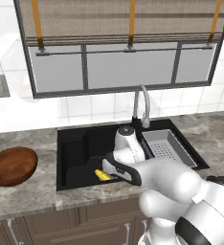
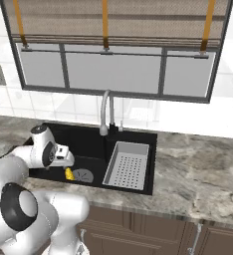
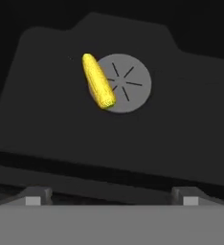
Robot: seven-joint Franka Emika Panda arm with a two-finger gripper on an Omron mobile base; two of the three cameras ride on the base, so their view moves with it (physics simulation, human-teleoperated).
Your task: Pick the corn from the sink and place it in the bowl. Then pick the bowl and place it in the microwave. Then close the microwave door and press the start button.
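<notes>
Matte black sink (image 1: 75, 148); glossy wooden bowl (image 1: 12, 165).

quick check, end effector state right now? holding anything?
End effector: open, holding nothing; it hangs over the sink, with the corn lying on the basin floor beside the drain.

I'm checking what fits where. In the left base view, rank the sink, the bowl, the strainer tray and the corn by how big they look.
1. sink
2. strainer tray and bowl: alike, unsure
3. corn, partly hidden by the arm
</notes>
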